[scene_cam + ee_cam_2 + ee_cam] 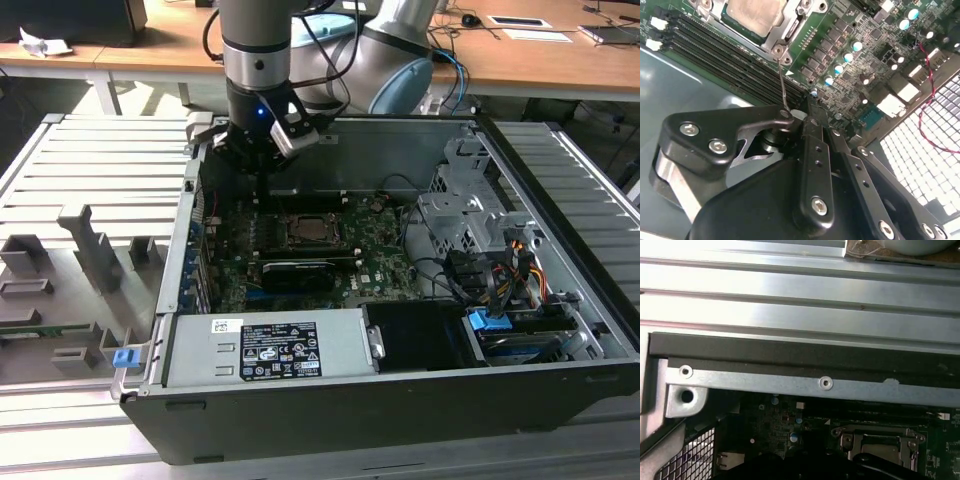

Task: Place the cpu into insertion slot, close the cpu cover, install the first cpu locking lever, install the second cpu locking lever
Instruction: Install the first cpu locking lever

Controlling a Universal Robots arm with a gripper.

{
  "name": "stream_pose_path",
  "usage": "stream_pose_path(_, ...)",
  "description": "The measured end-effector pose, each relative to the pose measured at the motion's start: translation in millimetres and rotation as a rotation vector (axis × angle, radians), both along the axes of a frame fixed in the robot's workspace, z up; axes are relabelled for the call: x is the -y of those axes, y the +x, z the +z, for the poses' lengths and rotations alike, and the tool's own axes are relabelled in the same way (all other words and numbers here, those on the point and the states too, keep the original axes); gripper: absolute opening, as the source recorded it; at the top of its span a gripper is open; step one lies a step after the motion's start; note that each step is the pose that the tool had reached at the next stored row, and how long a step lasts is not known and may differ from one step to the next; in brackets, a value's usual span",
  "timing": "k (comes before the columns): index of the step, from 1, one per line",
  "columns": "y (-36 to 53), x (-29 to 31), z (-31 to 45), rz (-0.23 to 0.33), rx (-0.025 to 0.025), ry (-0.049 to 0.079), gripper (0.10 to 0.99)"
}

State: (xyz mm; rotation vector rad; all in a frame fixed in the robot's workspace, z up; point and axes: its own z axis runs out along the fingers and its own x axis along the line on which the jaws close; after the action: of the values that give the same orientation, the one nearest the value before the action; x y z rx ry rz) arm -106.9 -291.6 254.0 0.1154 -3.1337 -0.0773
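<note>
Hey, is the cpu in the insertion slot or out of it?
In. In the second wrist view the cpu lies flat inside the insertion slot, its dull metal top framed by the cpu cover.

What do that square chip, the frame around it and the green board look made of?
The cpu: metal top, dull matte silver-grey, softly lit. The cpu cover: thin sheet metal, probably steel, with bright glinting edges. The circuit board: likely lacquered laminate, glossy green.
</note>
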Motion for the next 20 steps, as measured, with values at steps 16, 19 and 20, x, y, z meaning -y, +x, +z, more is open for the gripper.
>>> stream_pose_path(16,19.4,-0.8,-1.1,0.0,-0.0001,0.0,0.106)
stream_pose_path(19,27.0,-1.0,-1.7,0.0,-0.0003,0.0,0.106)
stream_pose_path(20,29.3,-1.0,-1.8,0.0,-0.0003,0.0,0.106)
